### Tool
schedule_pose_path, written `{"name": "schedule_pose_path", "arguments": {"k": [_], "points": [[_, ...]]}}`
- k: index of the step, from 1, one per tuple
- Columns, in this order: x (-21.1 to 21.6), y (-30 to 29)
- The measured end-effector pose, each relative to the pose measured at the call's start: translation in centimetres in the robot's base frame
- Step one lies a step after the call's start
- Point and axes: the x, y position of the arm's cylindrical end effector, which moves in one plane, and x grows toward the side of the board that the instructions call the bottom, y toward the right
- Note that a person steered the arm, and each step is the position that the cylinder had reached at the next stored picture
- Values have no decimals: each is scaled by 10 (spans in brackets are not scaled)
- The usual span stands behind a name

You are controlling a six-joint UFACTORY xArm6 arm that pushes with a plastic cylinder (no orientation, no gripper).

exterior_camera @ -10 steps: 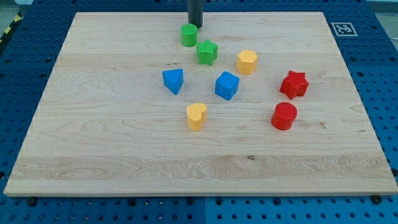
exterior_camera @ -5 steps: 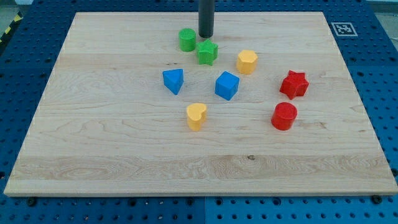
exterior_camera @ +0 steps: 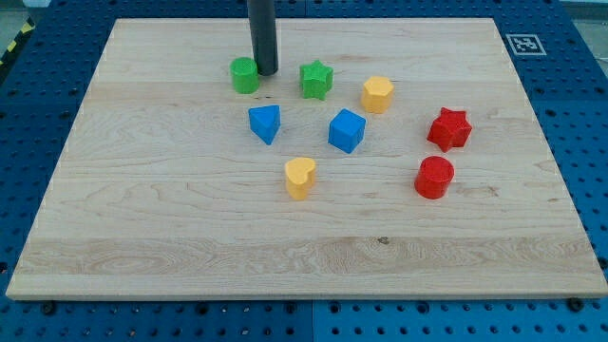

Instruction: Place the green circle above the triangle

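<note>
The green circle [exterior_camera: 245, 75] stands near the view's top, left of centre. My tip [exterior_camera: 265, 72] touches its right side. The blue triangle [exterior_camera: 265, 123] lies below them, slightly right of the green circle. The green star [exterior_camera: 316, 80] sits to the right of my tip, apart from it.
A yellow hexagon [exterior_camera: 377, 94], a blue cube [exterior_camera: 347, 130], a yellow heart [exterior_camera: 300, 178], a red star [exterior_camera: 449, 129] and a red circle [exterior_camera: 435, 177] lie on the wooden board [exterior_camera: 142, 237]. A marker tag [exterior_camera: 523, 44] is at the top right corner.
My tip swung from behind the green circle to its right side and pushed it leftwards, away from the green star. The other blocks kept their places.
</note>
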Motion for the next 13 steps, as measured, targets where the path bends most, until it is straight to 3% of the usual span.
{"name": "schedule_pose_path", "arguments": {"k": [1, 3, 5, 9, 11, 13], "points": [[-23, -11], [-19, -88], [9, -70], [4, -41], [45, -26], [51, -26]]}}
